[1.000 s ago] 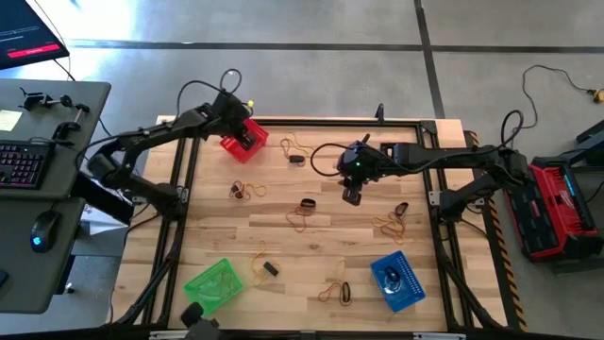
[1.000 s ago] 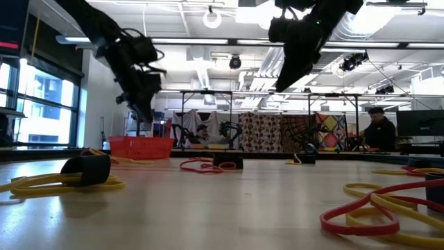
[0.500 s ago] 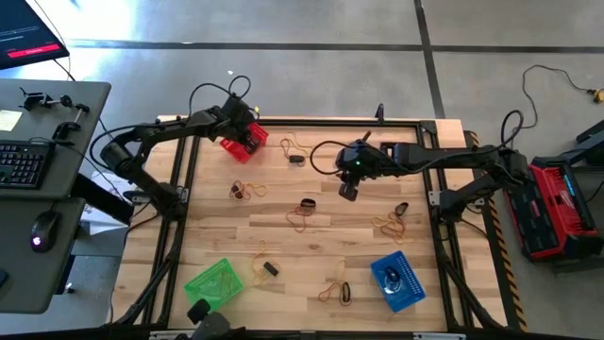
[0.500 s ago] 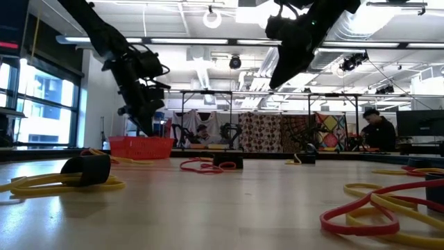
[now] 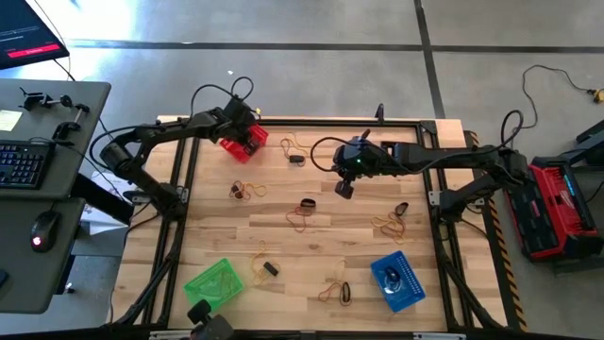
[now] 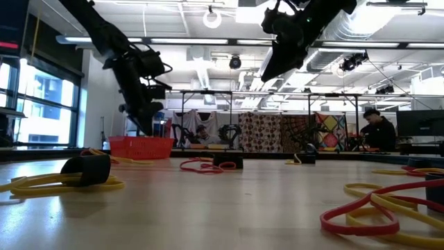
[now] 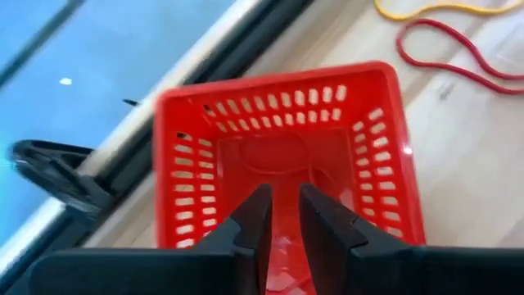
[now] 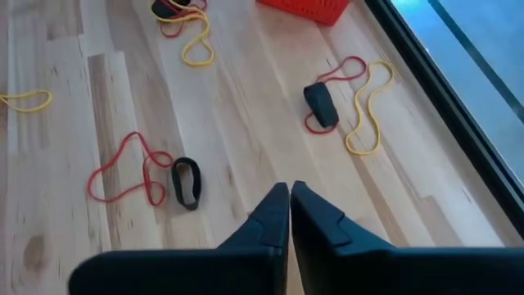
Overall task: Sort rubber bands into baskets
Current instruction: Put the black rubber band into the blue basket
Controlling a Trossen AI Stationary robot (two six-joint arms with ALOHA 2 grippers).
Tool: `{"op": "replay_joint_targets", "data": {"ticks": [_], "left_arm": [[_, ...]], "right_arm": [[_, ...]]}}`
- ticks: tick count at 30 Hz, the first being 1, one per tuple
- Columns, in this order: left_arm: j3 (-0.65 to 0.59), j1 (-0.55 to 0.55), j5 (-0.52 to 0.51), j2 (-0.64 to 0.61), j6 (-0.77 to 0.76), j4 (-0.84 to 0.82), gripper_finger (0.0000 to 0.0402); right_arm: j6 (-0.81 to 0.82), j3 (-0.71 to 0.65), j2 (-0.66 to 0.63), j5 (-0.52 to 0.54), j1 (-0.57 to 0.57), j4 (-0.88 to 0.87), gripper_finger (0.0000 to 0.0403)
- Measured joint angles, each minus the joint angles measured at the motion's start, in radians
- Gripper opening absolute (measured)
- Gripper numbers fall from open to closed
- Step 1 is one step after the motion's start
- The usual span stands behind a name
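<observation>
Jaws of left gripper (image 7: pixel 282 215) slightly spread, nothing between them, hanging over the red perforated plastic basket (image 5: pixel 244 141) at the table's (image 5: pixel 321 255) far left corner. Right gripper (image 5: pixel 343 189) has its jaws pressed together, empty, raised above mid-table near a black rubber band (image 8: pixel 187 181) and reddish loop (image 8: pixel 123 168). More tan, red and black rubber bands (image 5: pixel 388 223) scattered across the wood. Green perforated basket (image 5: pixel 217 281) near-left, blue perforated basket (image 5: pixel 395 280) near-right.

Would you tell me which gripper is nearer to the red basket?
Left. The left gripper hangs right over the red basket; the right gripper is raised over the table's middle, well away from it.
</observation>
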Motion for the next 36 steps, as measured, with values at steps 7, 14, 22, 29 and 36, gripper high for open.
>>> {"op": "replay_joint_targets", "data": {"ticks": [7,14,22,29,36], "left_arm": [[0.0,-0.04,-0.063,-0.074,0.002,0.05,0.0041],[-0.039,-0.115,-0.048,-0.216,0.019,0.134,0.0035],[-0.227,-0.2,0.055,-0.415,0.036,0.343,0.0035],[-0.312,-0.264,0.06,-0.534,0.055,0.38,0.0035],[-0.342,-0.308,0.071,-0.58,0.055,0.372,0.0035]], "right_arm": [[-0.008,0.0,0.032,0.035,0.01,0.067,0.0001],[-0.044,0.0,0.129,0.049,0.027,0.15,0.0],[-0.069,0.0,0.145,0.133,0.06,0.202,0.0],[-0.106,-0.077,0.132,0.087,0.059,0.388,0.0],[-0.031,-0.352,0.098,-0.015,0.056,0.763,0.0]]}}
